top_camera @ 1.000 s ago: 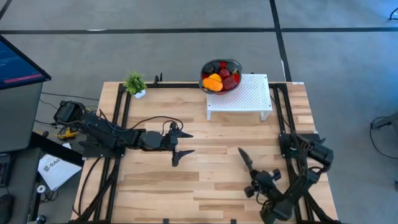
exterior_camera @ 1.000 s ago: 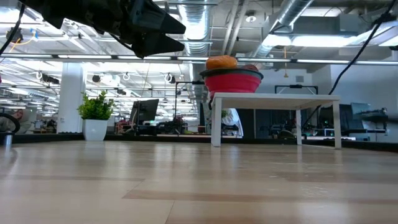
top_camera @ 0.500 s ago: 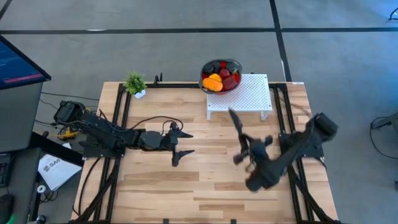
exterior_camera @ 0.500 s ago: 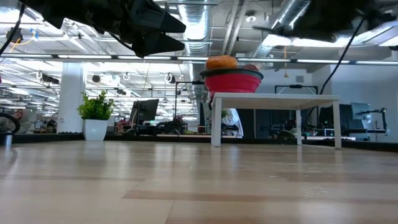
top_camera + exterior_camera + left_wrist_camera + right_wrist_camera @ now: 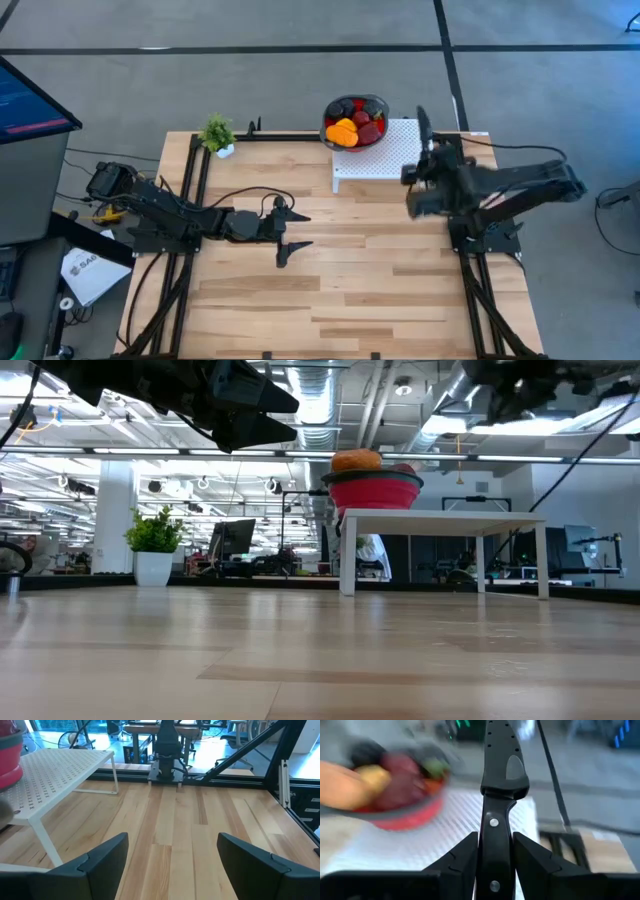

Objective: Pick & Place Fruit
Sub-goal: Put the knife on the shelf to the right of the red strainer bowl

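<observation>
The fruit [image 5: 352,124], orange, yellow, dark red and purple-black pieces, lies heaped in a red bowl with a grey rim [image 5: 373,490]. The bowl stands on the far left corner of a white perforated stand [image 5: 390,155]. My right gripper [image 5: 495,840] hangs above the stand's right end [image 5: 428,165], shut on a black-handled knife [image 5: 496,775]. My left gripper [image 5: 295,235] hovers open over the table's left middle with nothing between its fingers [image 5: 100,865]. In the right wrist view the fruit [image 5: 380,777] shows blurred. My right gripper pinches the knife's black riveted handle [image 5: 493,827] between its two fingers [image 5: 462,857], on the handle's two narrow edges. The knife lies along the fingers, its blade [image 5: 421,125] pointing out ahead toward the table's far edge. It is lifted clear, above the white stand.
A small potted plant [image 5: 217,135] stands at the table's far left corner. Black frame rails [image 5: 195,180] run along the left, right and far edges. Bare wooden tabletop [image 5: 340,280] stretches across the middle and near part.
My right gripper has swung with the knife from low over the table's near right part up and toward the far edge, to the white stand's right end. The knife has turned and now points toward the far edge. The gripper stays shut on it.
</observation>
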{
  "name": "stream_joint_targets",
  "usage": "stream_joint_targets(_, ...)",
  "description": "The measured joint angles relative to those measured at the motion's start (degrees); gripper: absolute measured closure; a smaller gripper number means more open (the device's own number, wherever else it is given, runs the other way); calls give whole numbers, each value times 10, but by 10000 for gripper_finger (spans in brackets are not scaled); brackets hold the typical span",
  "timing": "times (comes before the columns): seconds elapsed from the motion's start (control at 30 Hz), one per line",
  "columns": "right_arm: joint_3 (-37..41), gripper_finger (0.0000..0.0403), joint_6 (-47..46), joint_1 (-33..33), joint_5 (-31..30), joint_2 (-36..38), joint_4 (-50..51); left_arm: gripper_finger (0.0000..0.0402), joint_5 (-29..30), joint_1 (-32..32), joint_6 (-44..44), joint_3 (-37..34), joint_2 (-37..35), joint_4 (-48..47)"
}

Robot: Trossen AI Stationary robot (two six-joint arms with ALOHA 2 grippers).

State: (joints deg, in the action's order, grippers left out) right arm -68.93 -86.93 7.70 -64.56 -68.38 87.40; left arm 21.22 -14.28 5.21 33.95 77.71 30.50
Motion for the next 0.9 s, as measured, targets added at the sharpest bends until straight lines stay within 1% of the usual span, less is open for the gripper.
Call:
stream_joint_targets(0.07,0,295,83,-52,62,24,-40,103,0,0,0,0,0,0)
stream_joint_targets(0.2,0,300,272,-151,167,48,-159,103,1,0,0,0,0,0)
stream_joint_targets(0.3,0,298,358,-224,244,43,-215,103,2,0,0,0,0,0)
stream_joint_targets(0.43,0,295,400,-307,307,18,-229,103,2,0,0,0,0,0)
stream_joint_targets(0.57,0,295,424,-363,330,-14,-240,103,2,0,0,0,0,0)
stream_joint_targets(0.73,0,295,448,-394,375,-63,-262,103,2,0,0,0,0,0)
stream_joint_targets(0.9,0,294,463,-401,393,-113,-264,103,2,0,1,0,0,0)
